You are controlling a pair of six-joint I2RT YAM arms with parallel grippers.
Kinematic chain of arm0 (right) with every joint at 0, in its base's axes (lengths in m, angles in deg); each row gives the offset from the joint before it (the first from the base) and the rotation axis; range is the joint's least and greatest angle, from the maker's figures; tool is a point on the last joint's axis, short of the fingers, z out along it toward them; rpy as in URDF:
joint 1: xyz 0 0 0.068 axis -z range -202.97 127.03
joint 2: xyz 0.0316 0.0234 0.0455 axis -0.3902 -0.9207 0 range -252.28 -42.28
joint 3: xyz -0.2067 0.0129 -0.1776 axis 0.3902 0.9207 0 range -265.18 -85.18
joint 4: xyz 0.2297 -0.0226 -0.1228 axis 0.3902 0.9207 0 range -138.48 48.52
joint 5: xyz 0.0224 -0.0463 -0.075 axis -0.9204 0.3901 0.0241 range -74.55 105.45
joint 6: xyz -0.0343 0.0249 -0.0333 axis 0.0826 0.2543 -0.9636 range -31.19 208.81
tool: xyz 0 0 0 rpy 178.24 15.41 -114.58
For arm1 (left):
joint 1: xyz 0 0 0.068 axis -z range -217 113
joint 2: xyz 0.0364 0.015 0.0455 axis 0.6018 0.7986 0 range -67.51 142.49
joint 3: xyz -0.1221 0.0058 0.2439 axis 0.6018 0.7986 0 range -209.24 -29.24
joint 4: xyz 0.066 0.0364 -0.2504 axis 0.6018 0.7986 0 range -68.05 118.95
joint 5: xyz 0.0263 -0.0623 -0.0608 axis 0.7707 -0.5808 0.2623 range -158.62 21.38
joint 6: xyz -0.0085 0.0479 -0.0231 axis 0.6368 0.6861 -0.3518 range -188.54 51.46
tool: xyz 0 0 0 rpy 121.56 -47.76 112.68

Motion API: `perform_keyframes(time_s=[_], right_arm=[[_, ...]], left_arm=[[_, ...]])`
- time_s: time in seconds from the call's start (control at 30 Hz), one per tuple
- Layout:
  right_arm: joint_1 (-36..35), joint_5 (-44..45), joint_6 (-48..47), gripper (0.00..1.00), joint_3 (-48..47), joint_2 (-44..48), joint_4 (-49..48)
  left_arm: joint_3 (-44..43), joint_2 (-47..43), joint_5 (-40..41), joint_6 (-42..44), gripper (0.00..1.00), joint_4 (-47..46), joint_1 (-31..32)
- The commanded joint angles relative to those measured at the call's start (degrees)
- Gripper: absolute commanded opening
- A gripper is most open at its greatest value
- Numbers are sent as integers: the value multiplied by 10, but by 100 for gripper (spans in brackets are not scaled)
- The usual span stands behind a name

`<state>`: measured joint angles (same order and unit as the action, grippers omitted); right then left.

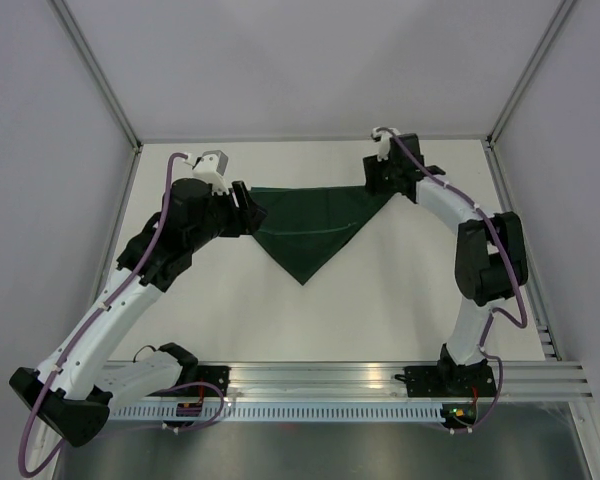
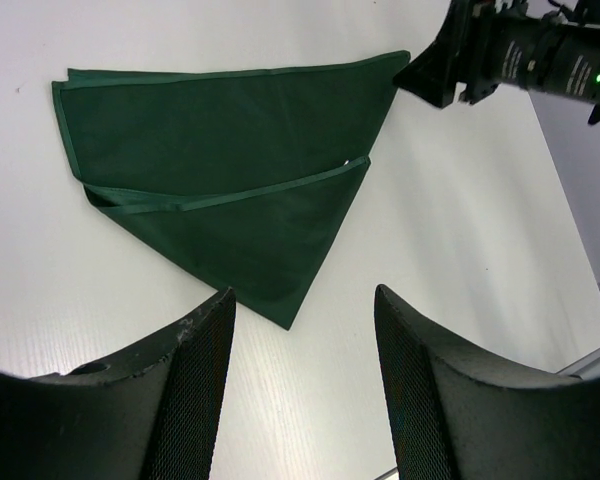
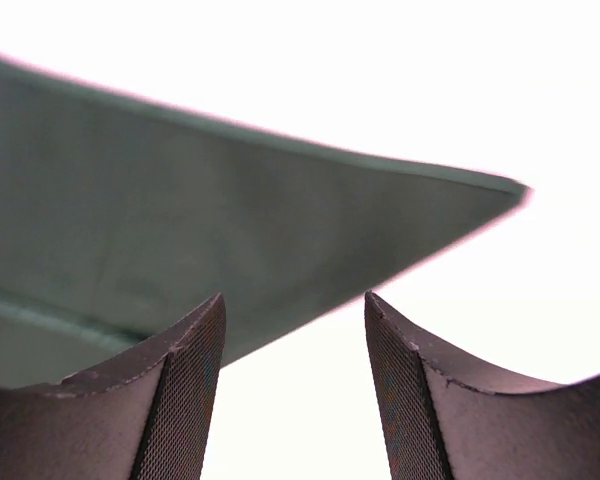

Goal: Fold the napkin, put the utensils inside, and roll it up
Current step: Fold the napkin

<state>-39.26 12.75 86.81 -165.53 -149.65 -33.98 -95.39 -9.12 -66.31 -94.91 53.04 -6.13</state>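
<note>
While the napkin [image 1: 310, 225] lies flat as a dark green triangle, long edge on the far side and tip pointing toward my bases, my left pincer [image 2: 302, 295] hangs near its left corner, fingers apart with nothing between them. My right pincer [image 3: 294, 297] sits at the right corner, fingers likewise apart, gripping nothing. White tabletop [image 1: 400, 290] surrounds it all.

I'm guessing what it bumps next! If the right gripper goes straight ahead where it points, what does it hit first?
Most likely the dark green napkin: its pointed corner lies right ahead of the right gripper, close and blurry. Depth is unclear, so it might only skim the edge.
</note>
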Motion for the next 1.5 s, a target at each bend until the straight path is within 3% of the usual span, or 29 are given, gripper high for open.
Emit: perform_keyframes(time_s=[0.0,0.3,0.53,0.87,1.17,1.37,1.47], right_arm=[[74,-88,74,63,-53,-46,66],[194,-201,159,65,-129,-148,83],[218,-269,215,64,-152,-209,58],[220,-297,261,61,-166,-253,24],[219,-311,299,38,-155,-268,-36],[219,-316,308,11,-122,-247,-97],[219,-321,307,6,-106,-232,-116]], left_arm=[[0,1,-17,-20,63,-24,1],[-2,7,-17,-17,63,-24,1],[2,10,-19,-17,63,-28,1],[15,12,-14,-19,63,-32,1],[17,18,-13,-20,63,-32,1],[24,16,-13,-21,63,-34,1],[27,14,-14,-23,63,-35,1]])
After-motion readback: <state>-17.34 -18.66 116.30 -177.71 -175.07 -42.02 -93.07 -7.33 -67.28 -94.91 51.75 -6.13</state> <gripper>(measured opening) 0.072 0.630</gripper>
